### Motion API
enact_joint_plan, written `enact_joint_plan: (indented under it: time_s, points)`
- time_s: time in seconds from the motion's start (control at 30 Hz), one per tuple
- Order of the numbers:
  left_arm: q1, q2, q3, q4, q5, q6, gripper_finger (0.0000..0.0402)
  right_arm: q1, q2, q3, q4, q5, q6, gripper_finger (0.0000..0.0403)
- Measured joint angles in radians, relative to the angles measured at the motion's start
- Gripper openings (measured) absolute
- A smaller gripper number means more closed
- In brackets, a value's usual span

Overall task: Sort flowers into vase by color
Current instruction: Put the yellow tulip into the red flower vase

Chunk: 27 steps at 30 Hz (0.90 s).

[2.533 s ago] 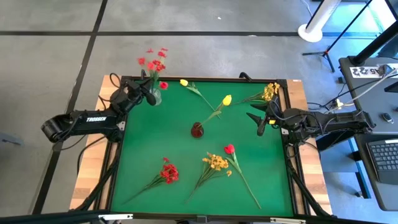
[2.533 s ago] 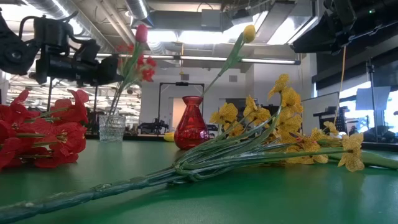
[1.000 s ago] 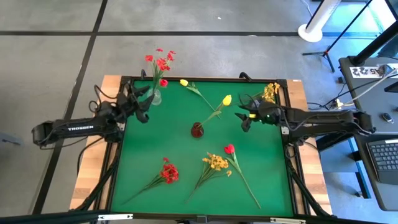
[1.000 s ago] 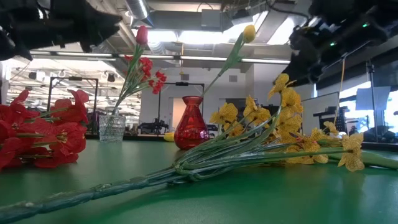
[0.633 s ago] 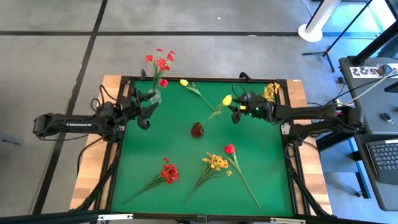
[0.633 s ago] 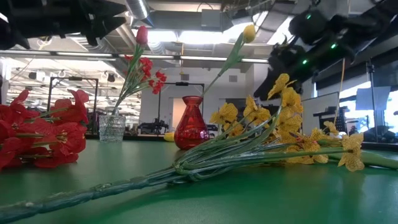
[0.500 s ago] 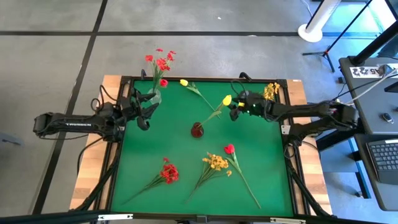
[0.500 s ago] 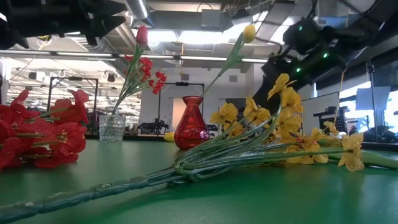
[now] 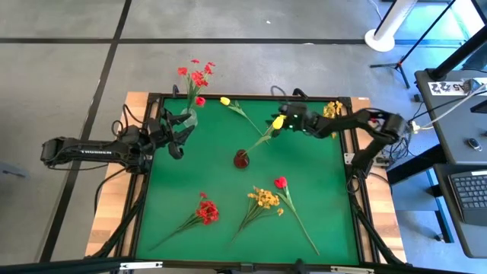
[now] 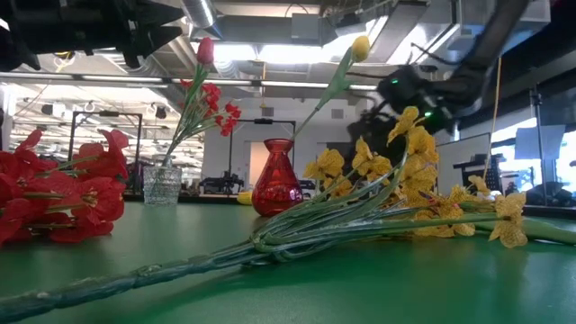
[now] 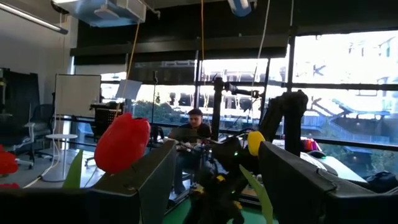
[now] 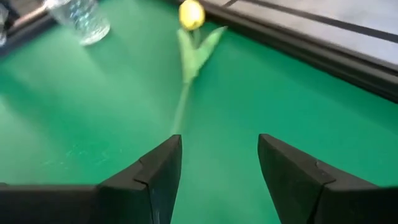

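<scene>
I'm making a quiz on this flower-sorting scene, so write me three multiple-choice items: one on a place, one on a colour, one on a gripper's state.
1. Where does the small red glass vase stand?
A. near the middle of the green table
B. at its front left corner
C. off the table

2. What colour is the tulip bloom on the stem leaning out of the red vase?
A. red
B. yellow
C. white

3. How is the right gripper?
A. open and empty
B. shut on a stem
C. out of view

Answers: 1 A, the high view shows it mid-table. 2 B, the bloom at the stem's top is yellow. 3 A, its wrist view shows a bare gap between the fingers.
</scene>
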Motion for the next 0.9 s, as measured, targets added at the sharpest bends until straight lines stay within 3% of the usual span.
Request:
enact_joint_plan:
  time_s: [0.43, 0.7, 0.9]
  points:
    - [-0.026, 0.000, 0.000, -0.021, 0.003, -0.042, 0.0224, 0.047, 0.245, 0.346, -0.269, -0.048, -0.108, 0.0209]
    - [-0.035, 0.000, 0.000, -0.042, 0.000, -0.048, 0.0224, 0.057, 0.253, 0.377, -0.352, -0.033, -0.117, 0.0204]
    - [-0.034, 0.000, 0.000, -0.045, -0.006, -0.049, 0.0224, 0.057, 0.253, 0.377, -0.444, -0.050, -0.114, 0.0150]
